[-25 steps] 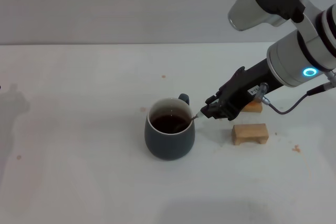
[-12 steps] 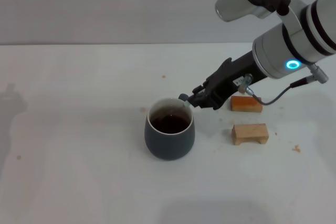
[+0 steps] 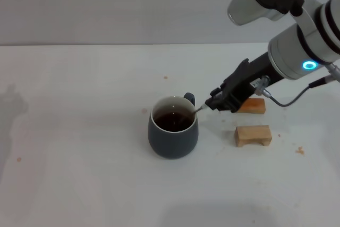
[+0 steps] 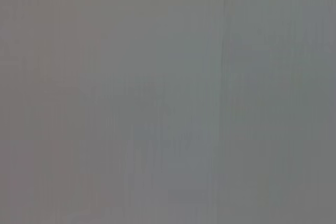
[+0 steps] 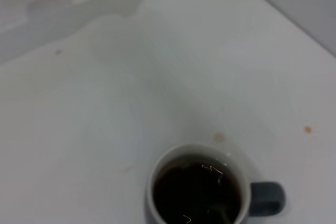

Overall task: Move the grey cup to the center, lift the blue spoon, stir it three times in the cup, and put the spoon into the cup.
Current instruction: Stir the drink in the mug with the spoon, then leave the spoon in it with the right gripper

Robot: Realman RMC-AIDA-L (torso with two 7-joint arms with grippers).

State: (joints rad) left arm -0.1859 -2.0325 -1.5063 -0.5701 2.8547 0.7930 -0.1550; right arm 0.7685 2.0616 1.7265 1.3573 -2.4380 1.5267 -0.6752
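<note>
The grey cup sits near the middle of the worktop, handle turned toward the far right corner, dark liquid inside it, and the blue spoon is in it again: I see the thin metal neck crossing the rim on the handle side and running up into my right gripper, which is clamped on the spoon's handle so that the pale blue part is hidden from me. Half a second back that gripper was farther left, over the cup's handle, with the spoon barely showing; a second back it was lower, on the side toward the near edge, with the neck dipped over the rim as it is now. So I read this as one sweep of the stirring coming round, with the cup nudged only slightly, if at all. In the right wrist view the cup fills the foreground and a faint sliver of the spoon stands in the liquid near the handle side. I cannot tell how many turns are done. Two wooden blocks lie just beyond the gripper toward the right edge, close enough that I would watch the arm's swing. My left arm is out of the head view and its wrist camera shows only a blank grey field.
</note>
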